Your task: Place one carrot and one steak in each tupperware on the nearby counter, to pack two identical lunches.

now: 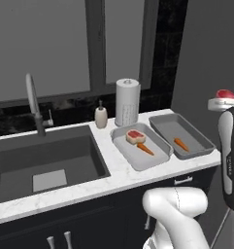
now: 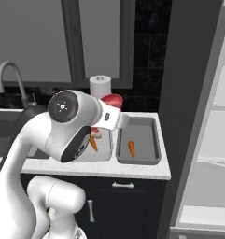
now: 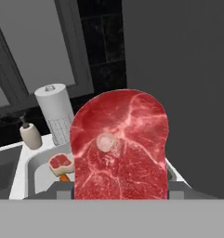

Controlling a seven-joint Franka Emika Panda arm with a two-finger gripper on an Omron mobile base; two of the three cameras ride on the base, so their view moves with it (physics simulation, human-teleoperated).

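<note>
**Second steak aloft, bound for the darker tray**

The counter carries two tupperware trays side by side: the lighter tray holds a steak and a carrot, while the darker tray holds one carrot only. The gripper hangs high, right of both trays, its fingers pinching the second steak. This slab looks stiff, fairly light and perhaps slick, best held across its red edges. In the hand view it hides the fingertips and most of the darker tray.
</note>
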